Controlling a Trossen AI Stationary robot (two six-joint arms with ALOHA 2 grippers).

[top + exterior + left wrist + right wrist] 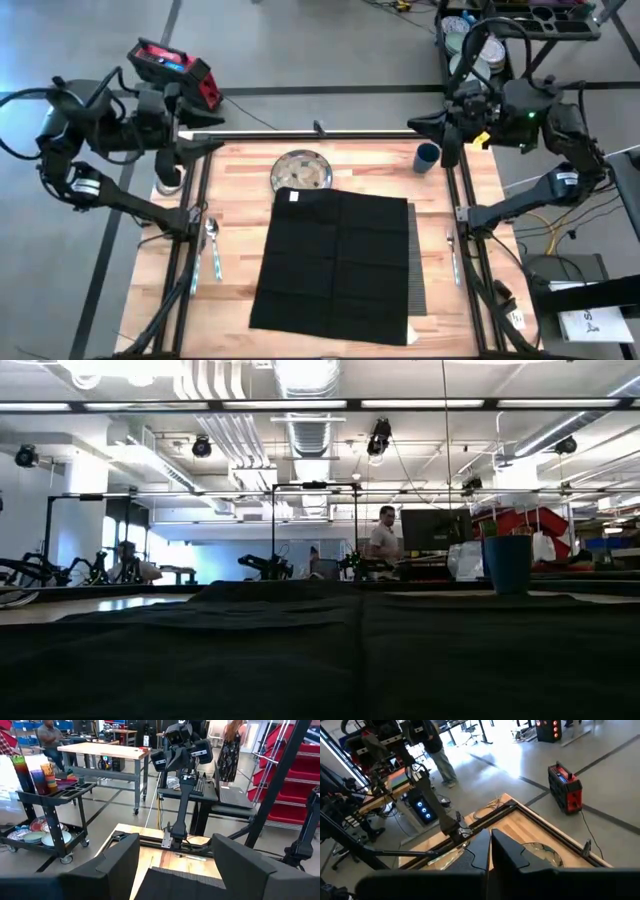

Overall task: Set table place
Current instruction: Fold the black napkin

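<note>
On the wooden table lies the dark grey ribbed placemat, of which a strip shows along the right side. A plain black cloth is spread over most of it. A round metal plate sits at the cloth's far edge. My left gripper hovers open over the table's far left corner. My right gripper hovers shut over the far right edge, close to a blue cup. In the left wrist view the ribbed mat shows between the spread fingers.
A spoon lies left of the mat and a fork right of it. A coil of thin cable lies by the left frame rail. A red case sits on the floor beyond the table, and a cart with dishes at the far right.
</note>
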